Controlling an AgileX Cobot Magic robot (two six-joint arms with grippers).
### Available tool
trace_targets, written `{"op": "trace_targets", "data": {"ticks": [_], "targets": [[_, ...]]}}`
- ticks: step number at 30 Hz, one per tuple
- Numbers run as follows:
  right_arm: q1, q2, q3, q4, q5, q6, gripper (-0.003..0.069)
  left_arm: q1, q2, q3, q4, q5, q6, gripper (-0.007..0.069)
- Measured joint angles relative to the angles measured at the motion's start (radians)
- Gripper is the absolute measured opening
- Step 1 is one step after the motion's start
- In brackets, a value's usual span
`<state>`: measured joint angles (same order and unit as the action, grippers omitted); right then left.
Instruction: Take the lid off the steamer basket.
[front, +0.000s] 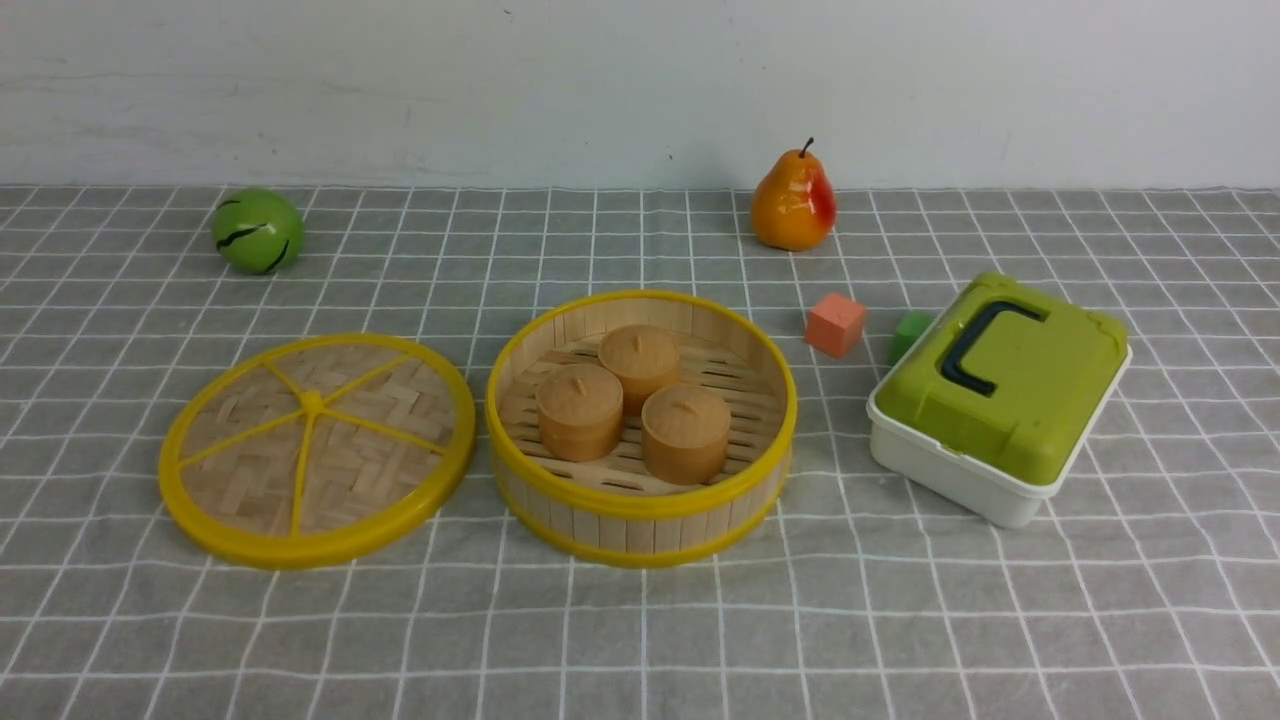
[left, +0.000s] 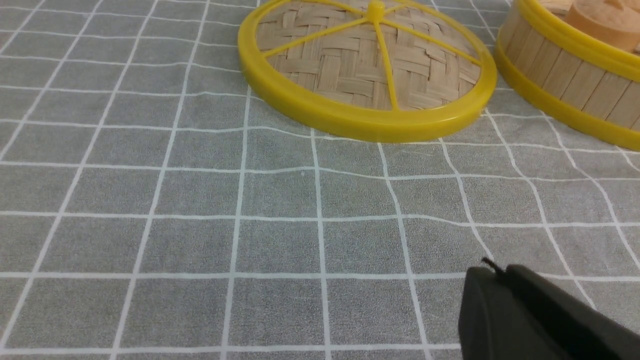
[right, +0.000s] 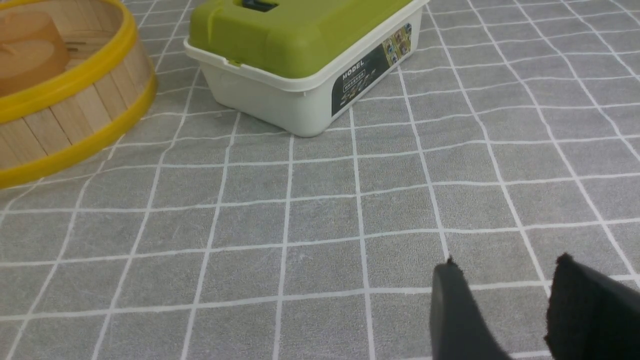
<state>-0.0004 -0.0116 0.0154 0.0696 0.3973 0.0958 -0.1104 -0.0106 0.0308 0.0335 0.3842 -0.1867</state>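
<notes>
The lid (front: 316, 450), a woven bamboo disc with a yellow rim and spokes, lies flat on the cloth to the left of the steamer basket (front: 640, 500). The basket stands open with three tan buns (front: 632, 403) inside. The lid also shows in the left wrist view (left: 367, 70), with the basket wall (left: 565, 85) beside it. My left gripper (left: 497, 272) is shut and empty, low over the cloth, well short of the lid. My right gripper (right: 507, 267) is open and empty, short of the basket (right: 65, 115). Neither gripper shows in the front view.
A white box with a green lid (front: 1000, 395) stands right of the basket and shows in the right wrist view (right: 305, 55). An orange cube (front: 835, 324) and a green cube (front: 908, 333) lie behind it. A pear (front: 793, 200) and a green ball (front: 257, 230) sit near the wall.
</notes>
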Motion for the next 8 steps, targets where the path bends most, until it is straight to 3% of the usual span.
{"op": "trace_targets", "data": {"ticks": [8], "targets": [[0.0, 0.0, 0.0, 0.0, 0.0, 0.0, 0.0244, 0.0, 0.0, 0.0, 0.0, 0.0, 0.0, 0.003]]}}
